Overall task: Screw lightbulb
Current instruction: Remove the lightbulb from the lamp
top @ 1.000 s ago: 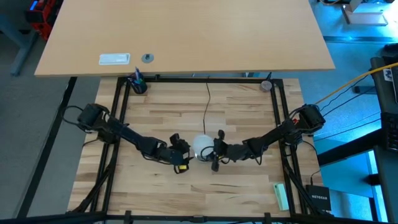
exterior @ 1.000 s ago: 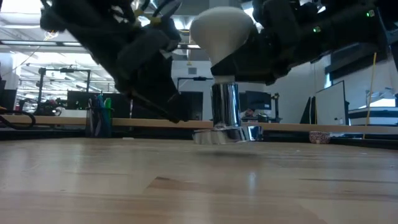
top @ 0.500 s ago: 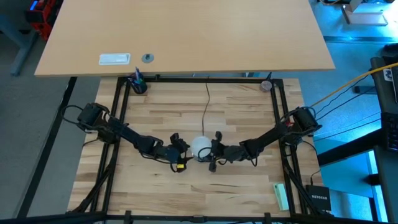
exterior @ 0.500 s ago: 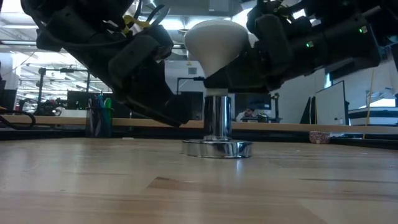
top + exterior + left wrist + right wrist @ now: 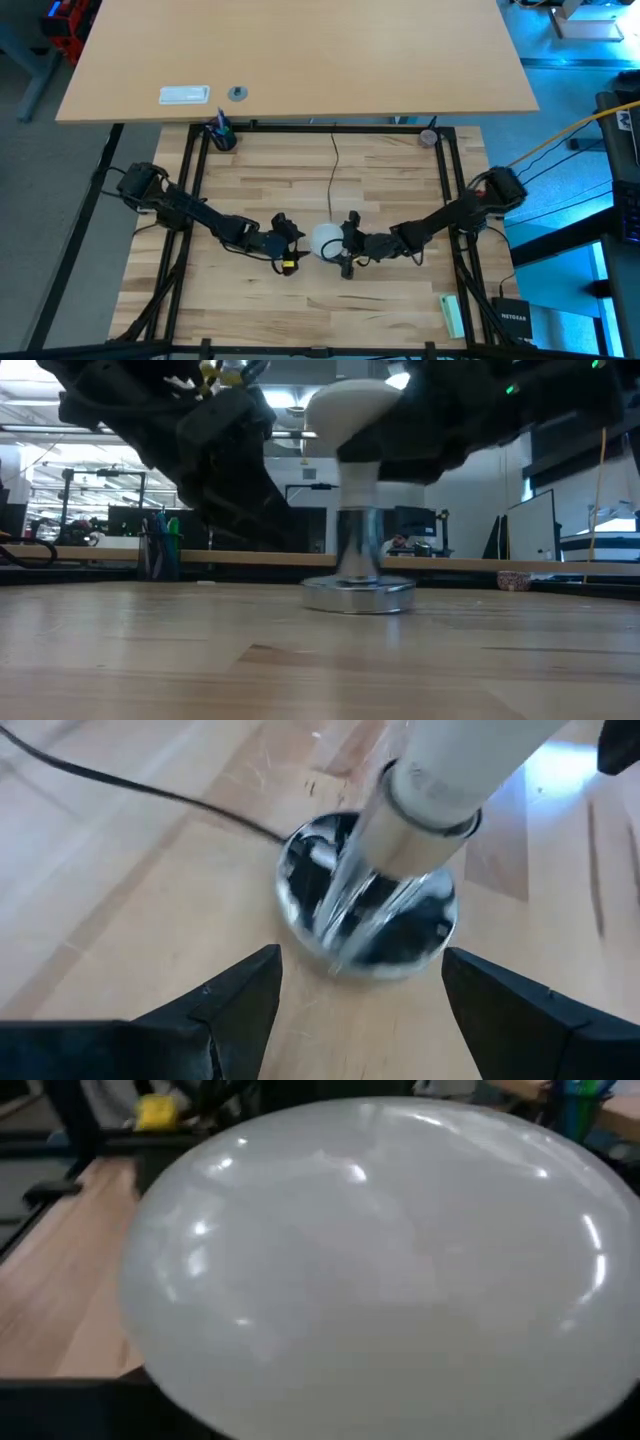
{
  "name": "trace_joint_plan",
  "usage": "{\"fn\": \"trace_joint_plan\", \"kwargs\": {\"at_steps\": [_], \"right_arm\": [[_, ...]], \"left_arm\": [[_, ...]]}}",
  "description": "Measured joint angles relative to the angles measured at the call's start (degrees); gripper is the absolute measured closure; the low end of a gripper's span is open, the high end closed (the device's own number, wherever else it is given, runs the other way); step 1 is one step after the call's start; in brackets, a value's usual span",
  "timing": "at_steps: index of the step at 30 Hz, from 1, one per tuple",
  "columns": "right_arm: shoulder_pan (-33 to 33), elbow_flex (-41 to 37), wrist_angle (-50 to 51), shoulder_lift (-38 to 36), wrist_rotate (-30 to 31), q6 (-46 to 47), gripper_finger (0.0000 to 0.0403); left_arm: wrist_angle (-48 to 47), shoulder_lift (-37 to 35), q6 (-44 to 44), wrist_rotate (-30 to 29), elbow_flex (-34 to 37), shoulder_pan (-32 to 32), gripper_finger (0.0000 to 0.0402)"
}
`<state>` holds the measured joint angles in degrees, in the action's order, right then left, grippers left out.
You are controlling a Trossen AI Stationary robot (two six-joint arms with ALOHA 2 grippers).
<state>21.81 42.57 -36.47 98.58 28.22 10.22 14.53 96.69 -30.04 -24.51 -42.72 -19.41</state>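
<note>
**A:** What does the surface [image 5: 300, 190] look like, and the room behind it?

**B:** It is pale butcher-block wood inside a black metal frame. A cup of pens [image 5: 221, 134] stands at its far left corner and a small round dish [image 5: 429, 137] at its far right. A plain tan tabletop [image 5: 300, 50] lies beyond, with a white flat box [image 5: 185, 95] on it. Across the surface at table height, the room shows office desks, dark monitors and ceiling strip lights.

**A:** Where is the bulb?

**B:** The frosted white domed lightbulb [image 5: 352, 408] stands upright in the round shiny silver metal socket [image 5: 358, 592], near the middle of the surface, slightly toward the near edge. The socket's thin black cord [image 5: 334, 170] runs toward the far edge.

**A:** And the arms?

**B:** The left pincer [image 5: 355, 982] sits just left of the socket, fingers spread, holding nothing. The right pincer [image 5: 342, 243] is at the bulb's right side; whether it is pinching the dome or loose around it, I cannot tell.

**A:** Anything different from a moment ago?

**B:** A second ago the socket's base was lifted and tilted off the wood; now it rests flat. The bulb and socket have also shifted slightly between frames.
</note>
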Motion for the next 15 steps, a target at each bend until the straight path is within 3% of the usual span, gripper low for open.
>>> {"fn": "trace_joint_plan", "kwargs": {"at_steps": [7, 15], "right_arm": [[0.38, 0.00, 13.24, -9.50, -2.38, 2.67, 0.0134], [0.30, 0.00, 12.48, -6.02, -1.91, 3.01, 0.0133]], "left_arm": [[-0.41, -1.71, 0.59, -0.04, 0.00, -0.21, 0.0137], [1.82, -0.57, 1.64, -0.24, 0.00, 0.06, 0.0137]]}}
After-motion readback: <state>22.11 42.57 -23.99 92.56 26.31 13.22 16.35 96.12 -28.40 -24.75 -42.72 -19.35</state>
